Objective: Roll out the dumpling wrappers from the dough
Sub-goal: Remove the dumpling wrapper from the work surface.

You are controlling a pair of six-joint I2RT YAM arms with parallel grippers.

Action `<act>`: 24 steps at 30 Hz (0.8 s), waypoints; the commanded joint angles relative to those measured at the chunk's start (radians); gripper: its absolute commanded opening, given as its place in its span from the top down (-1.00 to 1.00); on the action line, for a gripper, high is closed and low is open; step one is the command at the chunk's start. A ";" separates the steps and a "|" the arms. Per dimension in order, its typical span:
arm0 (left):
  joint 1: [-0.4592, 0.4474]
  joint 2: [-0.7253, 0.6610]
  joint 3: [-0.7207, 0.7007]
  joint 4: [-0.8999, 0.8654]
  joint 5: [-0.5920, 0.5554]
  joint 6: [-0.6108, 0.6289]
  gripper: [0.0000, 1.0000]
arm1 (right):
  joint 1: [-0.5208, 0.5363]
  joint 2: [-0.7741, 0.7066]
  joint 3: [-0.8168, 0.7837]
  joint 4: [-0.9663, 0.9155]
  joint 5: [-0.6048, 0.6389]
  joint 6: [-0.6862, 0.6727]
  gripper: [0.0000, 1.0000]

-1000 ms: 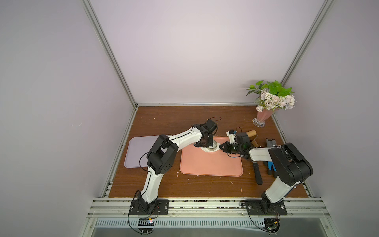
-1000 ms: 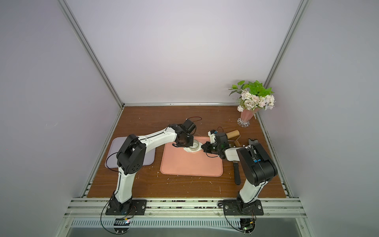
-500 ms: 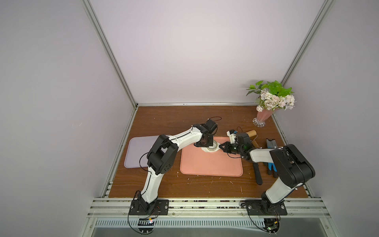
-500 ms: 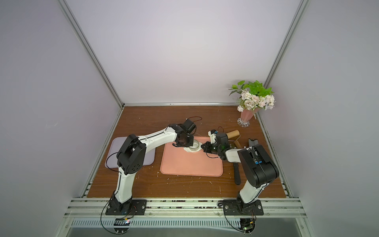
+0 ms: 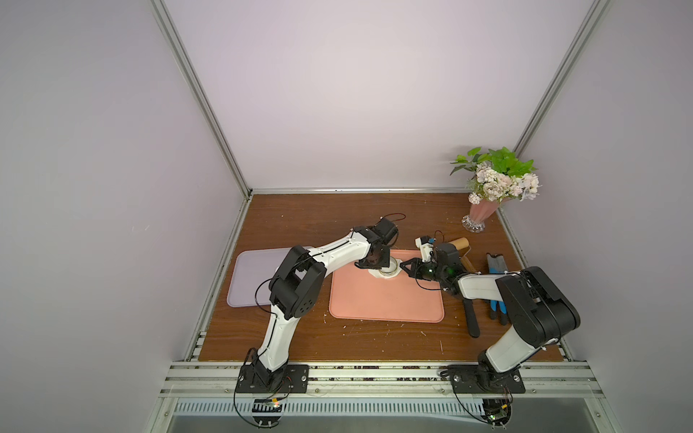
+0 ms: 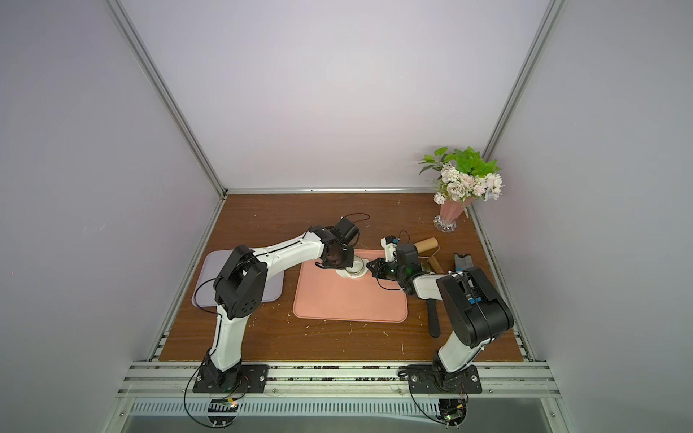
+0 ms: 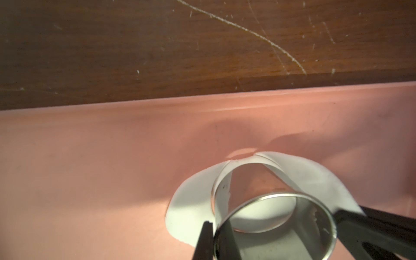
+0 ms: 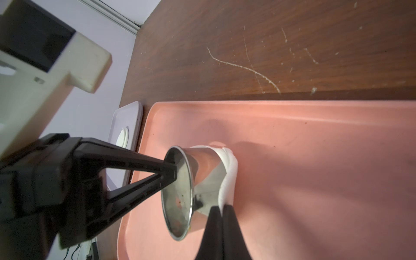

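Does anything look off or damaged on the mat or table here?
Yes. The dough on the pink mat is ragged at the edge. A long pale streak also crosses the table.

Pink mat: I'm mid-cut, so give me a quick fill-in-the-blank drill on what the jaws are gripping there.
1. On the pink mat, the left arm's jaws are shut on the rim of the steel ____.
2. The right arm's jaws are shut on the edge of the white ____.
3. A cut wrapper lies off the mat, on the lavender ____.
Missing words: ring cutter; dough sheet; tray.
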 commanded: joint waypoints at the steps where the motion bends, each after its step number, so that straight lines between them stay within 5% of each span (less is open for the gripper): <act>1: -0.011 0.013 0.016 -0.054 -0.025 0.019 1.00 | 0.000 -0.041 -0.009 0.050 -0.015 0.010 0.95; 24: -0.012 0.029 0.020 -0.061 -0.034 0.014 1.00 | 0.000 -0.067 -0.032 0.115 -0.059 0.006 0.99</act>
